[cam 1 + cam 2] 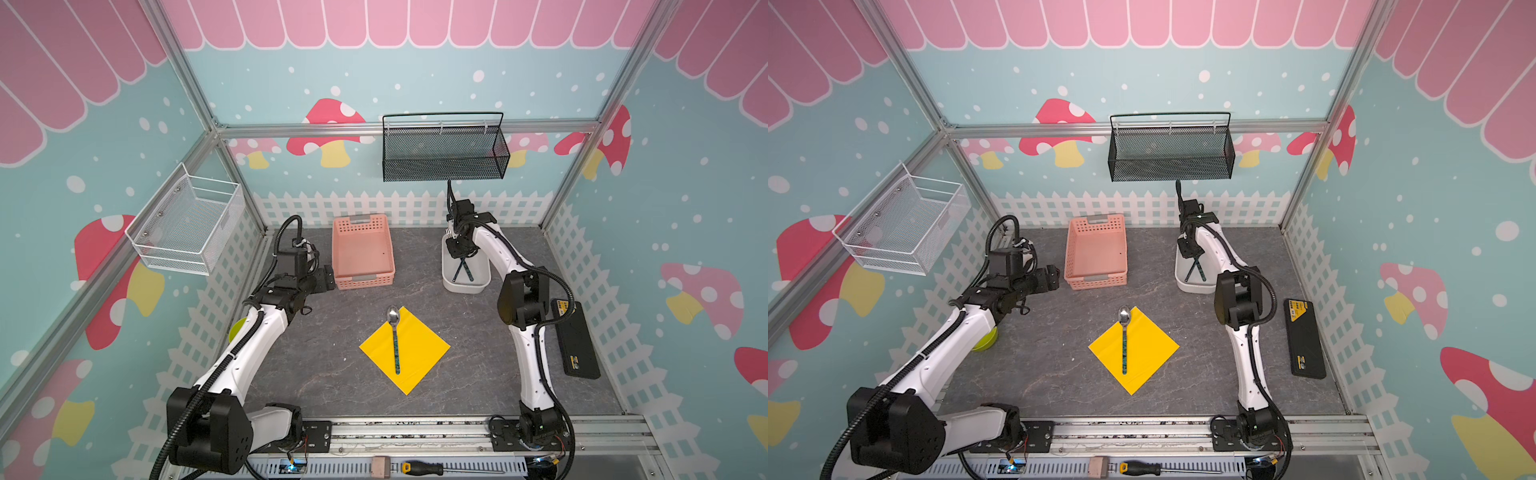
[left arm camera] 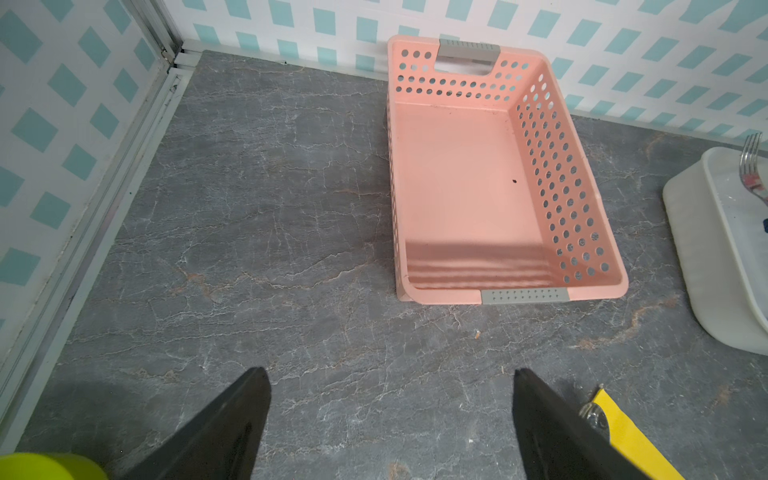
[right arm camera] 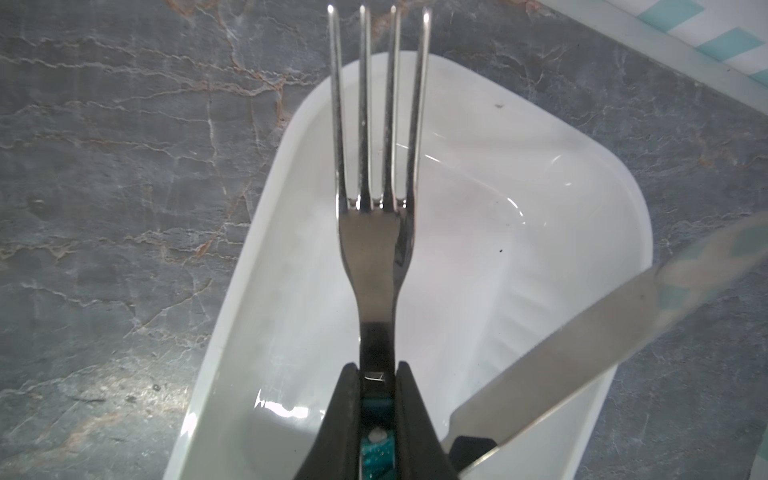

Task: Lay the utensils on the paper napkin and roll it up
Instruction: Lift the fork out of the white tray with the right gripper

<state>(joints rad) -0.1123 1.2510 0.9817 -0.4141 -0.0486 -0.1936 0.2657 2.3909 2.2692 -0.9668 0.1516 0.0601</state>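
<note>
Paper napkin (image 1: pixel 405 351) flat on the grey marble-veined tabletop (image 1: pixel 316 365), spoon (image 1: pixel 395 338) laid on it, fork (image 3: pixel 376 187) in the right gripper (image 3: pixel 376 370).
The yellow napkin lies as a diamond at centre front between the two arms; the spoon runs along its diagonal, bowl just over the far corner. The right gripper's jaws are clamped narrow on the fork's neck above the white tub (image 1: pixel 464 284) near the back wall, where the knife (image 3: pixel 582 353) leans on the rim. The left gripper (image 2: pixel 390 374) hangs with jaws wide apart over bare tabletop beside the pink basket (image 2: pixel 469 187). The walls carry printed mushrooms, pink scallops and a white picket fence; a black mesh basket (image 1: pixel 444 151) hangs on the back wall, a white wire basket (image 1: pixel 187 224) on the left wall.
</note>
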